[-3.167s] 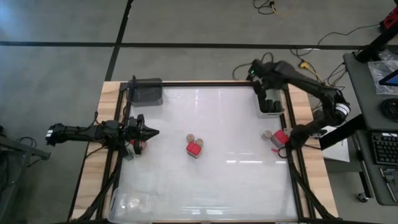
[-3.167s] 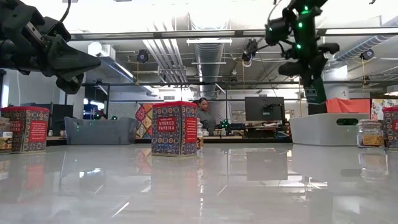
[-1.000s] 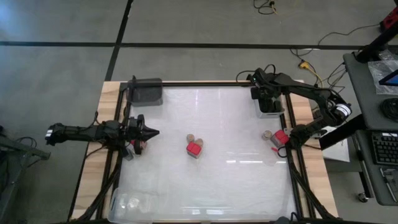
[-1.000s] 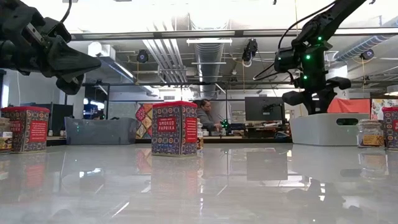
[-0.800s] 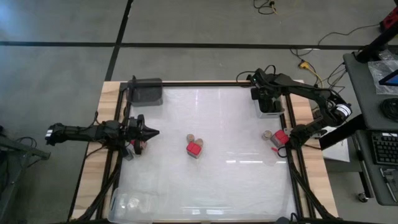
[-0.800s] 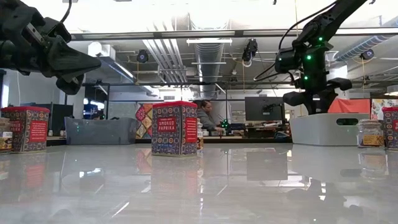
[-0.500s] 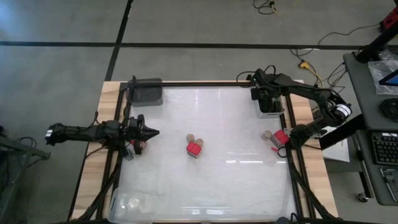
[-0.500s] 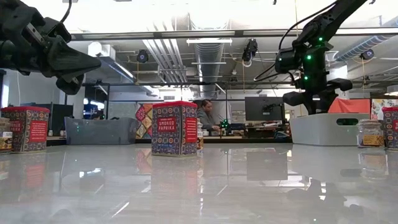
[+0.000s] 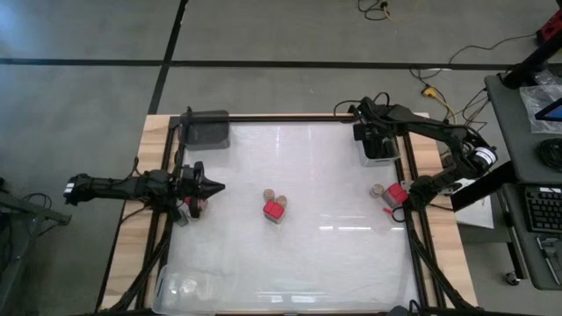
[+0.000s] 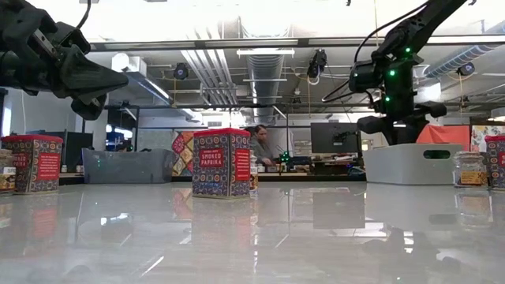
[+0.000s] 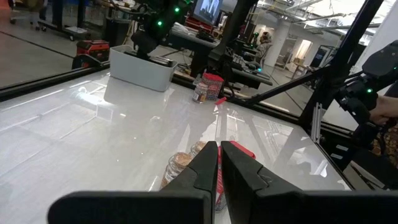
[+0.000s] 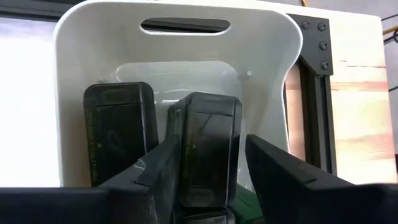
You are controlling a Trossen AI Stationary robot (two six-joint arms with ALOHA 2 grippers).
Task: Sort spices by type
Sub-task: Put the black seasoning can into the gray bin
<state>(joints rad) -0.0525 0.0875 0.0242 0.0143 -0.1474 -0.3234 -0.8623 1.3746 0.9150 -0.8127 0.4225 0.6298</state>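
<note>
The white table point(image 9: 290, 246) carries a grey bin point(image 9: 206, 129) at its far left corner and a white bin point(image 12: 186, 56) at far right holding black spice tins point(image 12: 118, 130). A red tin point(image 9: 275, 210) with two jars stands mid-table. The right gripper point(image 12: 208, 155) hangs inside the white bin, jaws apart around one black tin point(image 12: 210, 146). The left gripper point(image 11: 218, 163) hovers at the left edge, jaws together, empty.

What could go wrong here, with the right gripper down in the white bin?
1. The right gripper straddles a black spice tin in the white bin, with a gap at one finger; lifting off-centre may drag or tip it.
2. A second black tin stands close beside it, and the near finger could knock it on the way out.
3. The left gripper, shut, hovers above a tan-topped jar and could clip it if it descends.
</note>
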